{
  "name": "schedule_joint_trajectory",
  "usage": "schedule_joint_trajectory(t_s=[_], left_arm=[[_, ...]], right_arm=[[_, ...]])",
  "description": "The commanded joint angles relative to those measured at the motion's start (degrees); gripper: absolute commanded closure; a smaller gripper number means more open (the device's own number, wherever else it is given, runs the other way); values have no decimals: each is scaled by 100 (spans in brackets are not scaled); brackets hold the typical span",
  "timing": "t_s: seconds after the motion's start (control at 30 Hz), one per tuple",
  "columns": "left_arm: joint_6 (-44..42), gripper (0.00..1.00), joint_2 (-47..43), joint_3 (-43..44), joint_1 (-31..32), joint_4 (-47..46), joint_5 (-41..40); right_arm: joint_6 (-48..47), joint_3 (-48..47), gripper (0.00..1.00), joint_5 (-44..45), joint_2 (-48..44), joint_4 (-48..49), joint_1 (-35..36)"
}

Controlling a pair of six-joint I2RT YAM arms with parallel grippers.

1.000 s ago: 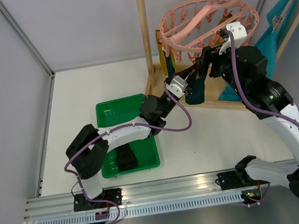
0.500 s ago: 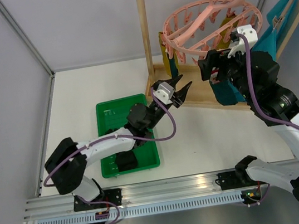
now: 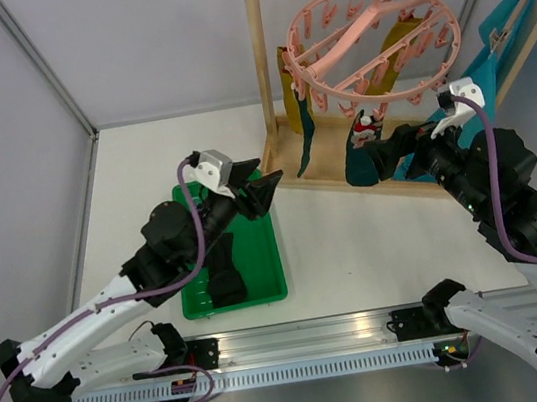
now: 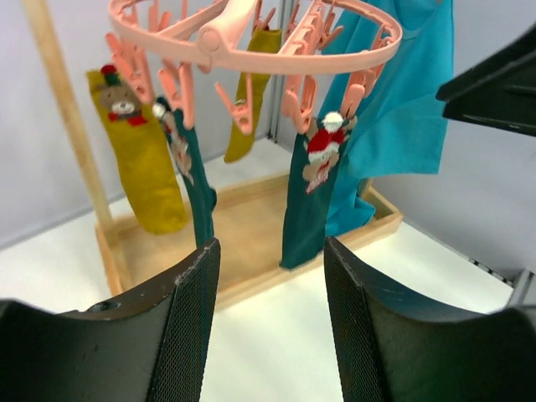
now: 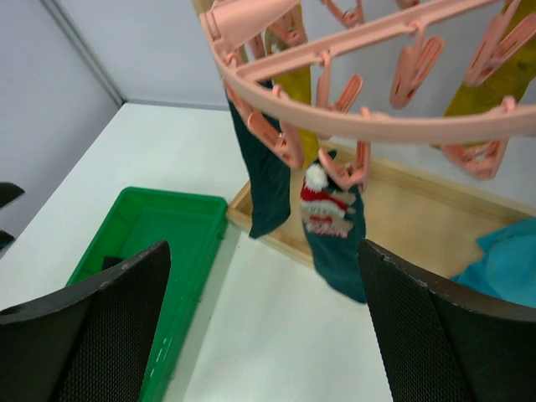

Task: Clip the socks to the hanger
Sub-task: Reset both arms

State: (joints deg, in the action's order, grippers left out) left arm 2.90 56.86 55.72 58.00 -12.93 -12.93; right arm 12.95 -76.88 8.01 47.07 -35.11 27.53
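The pink ring hanger hangs by its hook from the wooden rail. Several socks are clipped to it: a mustard sock, a teal sock with a small figure, a teal sock with a red-and-white figure and another mustard one. A black sock lies in the green tray. My left gripper hovers over the tray's far end, open and empty, facing the hanger. Just right of the teal sock with the red-and-white figure, my right gripper is wide open and empty.
The wooden frame rack carries the hanger and stands on a low wooden base. A large teal cloth hangs at its right end. Grey walls close in the white table at the left and back.
The left gripper has opened and let go of the teal sock with the red-and-white figure, which now hangs from a peg. The left arm has pulled back over the tray; the right has drawn back and down.
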Motion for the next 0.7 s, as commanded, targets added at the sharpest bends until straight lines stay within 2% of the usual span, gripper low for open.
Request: schedule_joint_trajectory(t_s=[0.0, 0.17, 0.27, 0.67], left_arm=[[606, 42, -570, 70, 19, 1625, -403], [888, 40, -1290, 53, 19, 2539, -834], [915, 40, -1519, -35, 27, 2690, -913], [818, 40, -1406, -18, 19, 2857, -896]], right_arm=[[348, 357, 2, -528, -381, -48, -11], [471, 665, 2, -775, -497, 5, -11], [463, 823, 2, -775, -567, 75, -11], [410, 1052, 2, -924, -497, 259, -11]])
